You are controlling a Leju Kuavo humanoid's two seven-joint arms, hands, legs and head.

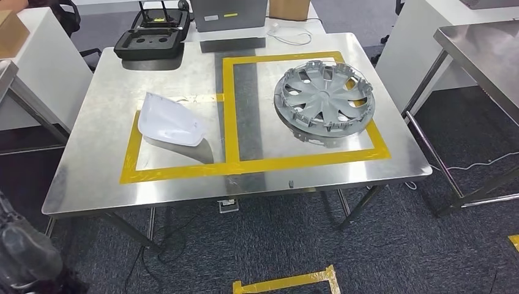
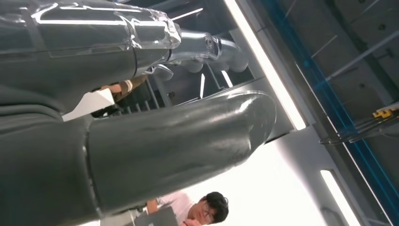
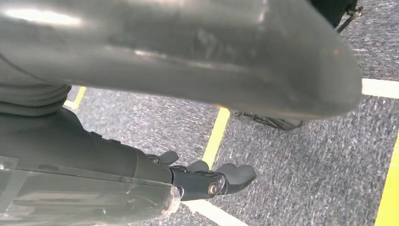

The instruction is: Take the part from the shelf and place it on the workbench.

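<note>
On the steel workbench (image 1: 92, 177), two parts lie inside yellow tape frames. A white curved shell part (image 1: 169, 120) sits in the left frame. A grey wheel cover (image 1: 323, 98) fills the right frame. My left arm (image 1: 24, 257) hangs low at the bench's near left corner. In the left wrist view my left hand (image 2: 141, 150) points upward with its fingers (image 2: 207, 47) apart and nothing in it. Over grey carpet, my right hand (image 3: 94, 155) hangs with thumb and fingers (image 3: 221, 179) spread, holding nothing.
A black case (image 1: 150, 43), a grey box (image 1: 229, 15) and a white cable (image 1: 291, 33) sit at the bench's far edge. A second steel table (image 1: 483, 55) stands to the right. Yellow tape (image 1: 287, 282) marks the carpet. A person (image 2: 207, 212) appears in the left wrist view.
</note>
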